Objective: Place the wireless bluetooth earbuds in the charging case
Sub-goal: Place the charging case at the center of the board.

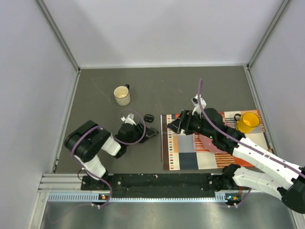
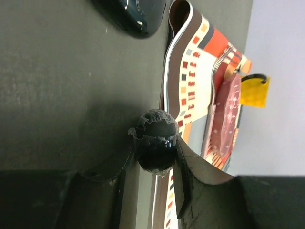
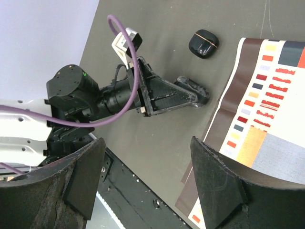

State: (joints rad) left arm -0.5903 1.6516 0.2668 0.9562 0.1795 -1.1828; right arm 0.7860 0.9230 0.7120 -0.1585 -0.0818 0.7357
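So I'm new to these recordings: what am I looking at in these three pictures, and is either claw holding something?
The overhead picture shows two robot arms bolted at the near edge of a grey table. The other two pictures come from small cameras on each arm's wrist, looking out past its own fingers.

On the table lie a cream mug, a small black closed case, and a colourful patterned mat with a yellow mug standing on it.

The left gripper is shut on a small glossy black rounded piece, probably an earbud or a case; the pictures don't settle which. Its wrist view also shows the mat's edge and the case at the top.

The right gripper is open and empty, hanging over the mat's left edge, looking at the left arm.
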